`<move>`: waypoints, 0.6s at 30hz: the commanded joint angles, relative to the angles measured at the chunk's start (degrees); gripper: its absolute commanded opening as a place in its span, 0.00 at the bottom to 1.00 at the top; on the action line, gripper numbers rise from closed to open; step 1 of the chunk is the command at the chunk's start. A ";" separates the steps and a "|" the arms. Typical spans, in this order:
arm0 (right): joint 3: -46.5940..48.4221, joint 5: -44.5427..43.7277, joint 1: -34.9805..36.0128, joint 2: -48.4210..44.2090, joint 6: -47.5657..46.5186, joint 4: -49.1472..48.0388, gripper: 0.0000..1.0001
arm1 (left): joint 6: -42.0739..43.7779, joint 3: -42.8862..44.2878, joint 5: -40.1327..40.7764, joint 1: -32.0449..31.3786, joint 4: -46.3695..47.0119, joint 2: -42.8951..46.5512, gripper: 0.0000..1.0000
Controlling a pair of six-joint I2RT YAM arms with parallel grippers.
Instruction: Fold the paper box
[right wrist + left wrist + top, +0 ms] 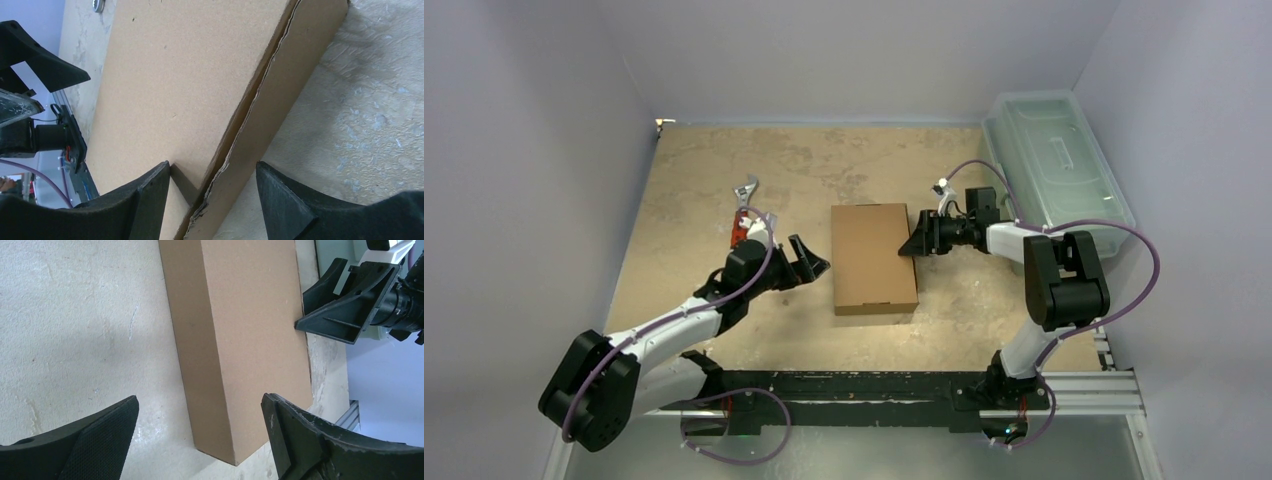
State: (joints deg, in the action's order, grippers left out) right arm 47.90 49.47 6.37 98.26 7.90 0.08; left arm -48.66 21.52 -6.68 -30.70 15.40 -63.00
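- The box (872, 255) lies closed and flat in the middle of the table (724, 170).
- The left gripper (812, 258) has its jaws wide apart, just beside the box's left side and clear of it.
- The right gripper (914, 243) has its jaws apart, straddling the box's right edge; it perhaps touches the box.

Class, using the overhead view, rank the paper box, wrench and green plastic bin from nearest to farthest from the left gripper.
1. paper box, just right of the left gripper.
2. wrench, beyond it, slightly left.
3. green plastic bin, far right back corner.
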 commanded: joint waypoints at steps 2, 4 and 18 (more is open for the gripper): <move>2.00 -0.31 0.41 0.26 -0.67 0.95 0.66 | -2.07 -1.93 0.49 0.46 0.99 3.21 0.93; 2.18 -0.70 0.53 -0.01 -0.76 1.11 0.66 | -2.31 -2.18 0.46 0.46 0.48 4.11 0.92; 2.61 -0.60 2.40 -0.58 -0.96 1.70 0.66 | 0.64 5.93 -0.32 0.38 -5.49 0.90 0.90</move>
State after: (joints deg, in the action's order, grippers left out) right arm 48.31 48.93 7.90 98.26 7.88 0.86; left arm -49.89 21.93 -6.61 -30.70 10.79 -60.53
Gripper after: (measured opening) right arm 0.663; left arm 0.916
